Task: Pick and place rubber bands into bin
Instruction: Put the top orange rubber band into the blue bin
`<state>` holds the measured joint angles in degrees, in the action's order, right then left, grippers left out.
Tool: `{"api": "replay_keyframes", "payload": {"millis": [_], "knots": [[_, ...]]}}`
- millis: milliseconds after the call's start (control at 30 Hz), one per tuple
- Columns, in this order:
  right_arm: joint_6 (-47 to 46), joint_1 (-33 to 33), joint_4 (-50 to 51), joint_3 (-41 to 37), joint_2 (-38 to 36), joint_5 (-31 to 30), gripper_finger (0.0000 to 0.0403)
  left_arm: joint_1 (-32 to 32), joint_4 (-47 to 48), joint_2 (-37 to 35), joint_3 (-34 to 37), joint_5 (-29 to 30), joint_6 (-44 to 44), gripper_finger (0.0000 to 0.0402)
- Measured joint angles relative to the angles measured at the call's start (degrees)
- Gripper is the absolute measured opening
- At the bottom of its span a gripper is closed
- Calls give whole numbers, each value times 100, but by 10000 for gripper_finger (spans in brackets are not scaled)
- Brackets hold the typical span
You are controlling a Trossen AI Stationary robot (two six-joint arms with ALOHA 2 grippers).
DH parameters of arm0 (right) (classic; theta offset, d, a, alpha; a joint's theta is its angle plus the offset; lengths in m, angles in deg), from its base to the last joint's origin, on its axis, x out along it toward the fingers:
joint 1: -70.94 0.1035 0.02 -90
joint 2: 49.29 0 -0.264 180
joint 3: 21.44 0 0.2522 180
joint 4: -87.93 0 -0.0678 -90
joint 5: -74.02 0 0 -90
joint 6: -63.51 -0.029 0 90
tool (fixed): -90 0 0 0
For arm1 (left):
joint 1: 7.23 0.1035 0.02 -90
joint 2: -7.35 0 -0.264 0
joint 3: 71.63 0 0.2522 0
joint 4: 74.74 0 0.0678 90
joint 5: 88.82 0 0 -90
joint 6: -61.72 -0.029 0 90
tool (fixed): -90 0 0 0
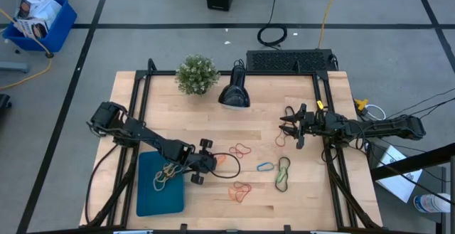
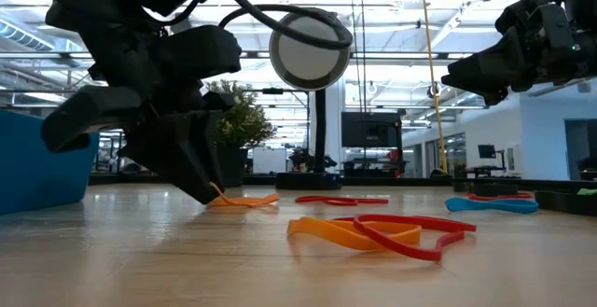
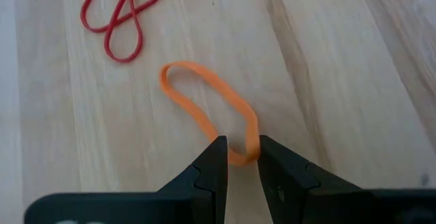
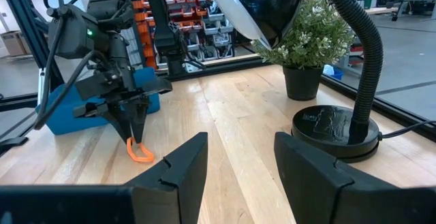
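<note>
My left gripper (image 1: pixel 211 161) stands just right of the teal bin (image 1: pixel 149 198), fingers pointing down at an orange rubber band (image 3: pixel 204 98) on the table, and is part open around it. The bin holds a few tan and green bands (image 1: pixel 167 176). More bands lie on the wood: red (image 1: pixel 242 150), blue (image 1: pixel 265 166), green and dark (image 1: pixel 283 173), orange and red (image 1: pixel 240 190). My right gripper (image 4: pixel 240 163) is open and empty, above the table's right side (image 1: pixel 290 126). My left gripper has the orange band's near end (image 3: pixel 240 157) between its two part-open fingertips (image 3: pixel 216 161). The fingers come from above, pointing down. The rest of the loop (image 2: pixel 247 200) lies flat on the table, stretching away from the fingers, slack.
A potted plant (image 1: pixel 197 74) and a black desk lamp (image 1: pixel 233 92) stand at the table's far edge. A red band (image 3: pixel 122 13) lies just beyond the orange one. Bare wood lies between the two arms.
</note>
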<state>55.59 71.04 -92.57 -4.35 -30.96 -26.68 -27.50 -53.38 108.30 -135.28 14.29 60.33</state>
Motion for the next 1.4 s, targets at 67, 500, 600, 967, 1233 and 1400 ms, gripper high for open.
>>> {"api": "replay_keyframes", "payload": {"millis": [67,500,600,967,1233,1400], "knots": [[0,-1,0,0,0,0,164,0,-5,-1,0,-1,3,87],[0,-1,0,0,0,0,164,0,-22,-2,0,-9,43,8],[1,-1,0,-1,0,0,164,0,-17,-2,0,-9,57,19],[1,-2,-2,-1,0,-2,164,44,777,-1155,-7,-103,221,15],[0,0,-7,0,-1,-2,164,37,1822,-2526,-4,-296,916,8],[0,-2,-19,0,4,-11,164,37,2625,-3278,-4,-622,1893,13]]}}
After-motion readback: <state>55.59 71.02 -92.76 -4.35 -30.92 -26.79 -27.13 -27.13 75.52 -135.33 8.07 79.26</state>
